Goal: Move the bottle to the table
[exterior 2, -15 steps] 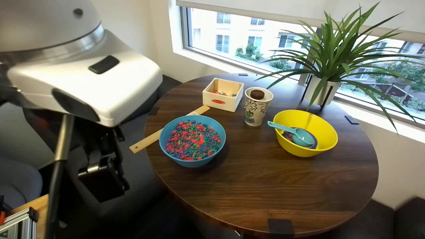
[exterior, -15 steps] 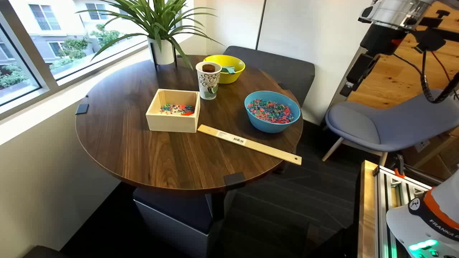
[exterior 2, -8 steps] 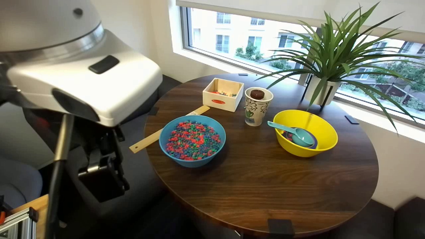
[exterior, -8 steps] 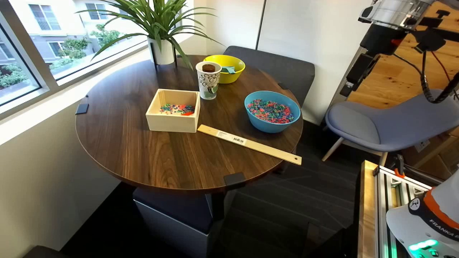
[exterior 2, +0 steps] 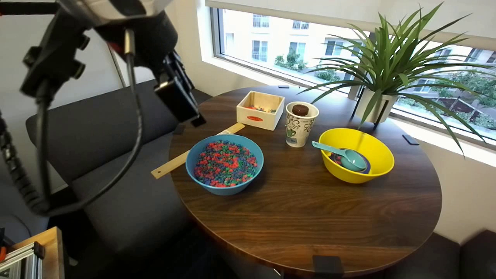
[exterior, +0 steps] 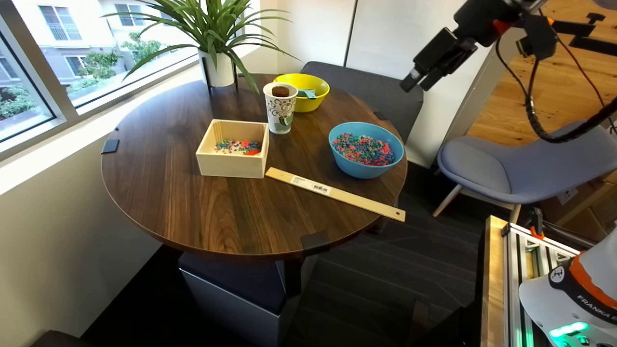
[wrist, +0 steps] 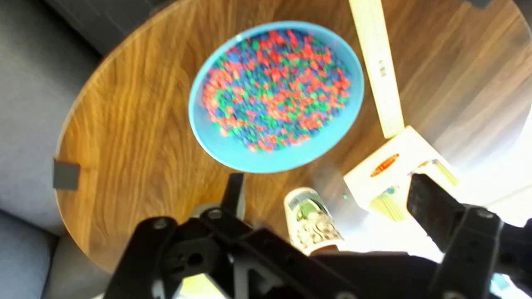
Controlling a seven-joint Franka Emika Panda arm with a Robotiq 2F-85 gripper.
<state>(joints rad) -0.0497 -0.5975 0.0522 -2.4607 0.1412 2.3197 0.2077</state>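
Observation:
The round table (exterior: 164, 193) has a dark wood-grain top and shows in both exterior views (exterior 2: 329, 217). A white patterned mug (exterior: 280, 115) stands upright on it, also in the wrist view (wrist: 309, 220). A brown round cap (exterior 2: 300, 110) shows in the mug's mouth; what lies under it is hidden. No greyish see-through bottle body is visible. My gripper (exterior: 418, 83) is in the air above and beyond the blue bowl's side of the table. In the wrist view my gripper's fingers (wrist: 328, 180) are wide apart with nothing between them.
A blue bowl (exterior 2: 224, 186) of coloured bits stands near the table edge. A pale wooden box (exterior: 231, 164), a wooden ruler (exterior: 337, 194) overhanging the edge, a yellow bowl (exterior 2: 356, 172) with a turquoise scoop (exterior 2: 350, 159) and a potted plant (exterior: 219, 67) are also on it.
Within the last half second, my arm and gripper have swung towards the table and upward, tilting the gripper. The things on the table have not moved.

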